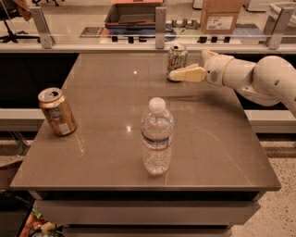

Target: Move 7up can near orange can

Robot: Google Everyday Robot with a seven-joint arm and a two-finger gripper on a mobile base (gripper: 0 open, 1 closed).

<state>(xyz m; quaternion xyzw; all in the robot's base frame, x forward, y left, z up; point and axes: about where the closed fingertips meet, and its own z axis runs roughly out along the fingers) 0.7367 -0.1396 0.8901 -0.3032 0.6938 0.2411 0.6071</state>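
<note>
1. White and pale green, with a green-and-red logo and a silver top, the 7up can (177, 57) stands upright near the far edge of the tabletop, somewhat right of that edge's middle.
2. Cream-coloured and smooth, the gripper (185, 73) reaches in from the right edge and lies against the can's lower front side, touching or just beside it. It is released, not clenched.
3. Behind it, the rounded white arm (259, 78) hangs over the table's far right corner.
4. The orange can (57, 112), orange-bronze metal with a pale label patch and an opened silver top, stands upright at the left edge, well apart from the 7up can.
5. A clear plastic water bottle (157, 136) with a white cap stands upright in the middle of the tabletop, nearer the front edge, roughly between the two cans.
6. The table (217, 139) is a glossy grey-brown slab with small glints of light.
7. Beyond the far edge run a rail with metal posts (160, 27), a dark tray (134, 13) and a cardboard box (220, 15).
</note>
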